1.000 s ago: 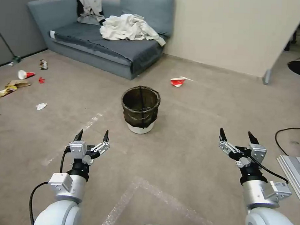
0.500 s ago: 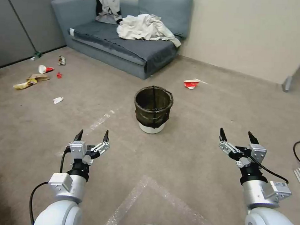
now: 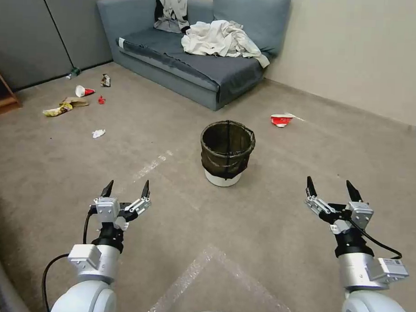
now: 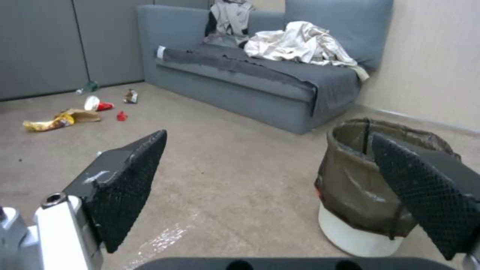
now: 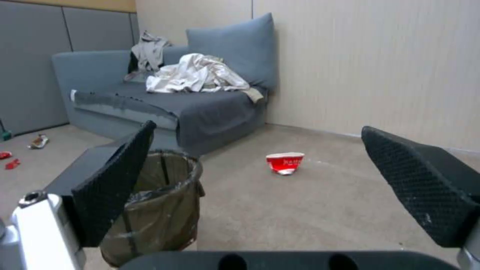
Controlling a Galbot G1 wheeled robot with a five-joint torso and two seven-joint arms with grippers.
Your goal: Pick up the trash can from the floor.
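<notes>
Left pincer hung low over the floor, fingers spread, nothing held, short of the trash can and to its left. Right pincer likewise spread and empty, short of the trash can and to its right. Trash can stood upright on the floor, well apart from both, dark bag over the rim, white base showing. Crushed red-and-white cup lay beyond the trash can, to its right. Scattered litter lay far left of the trash can. Grey sofa with heaped cloth stood behind the trash can.
</notes>
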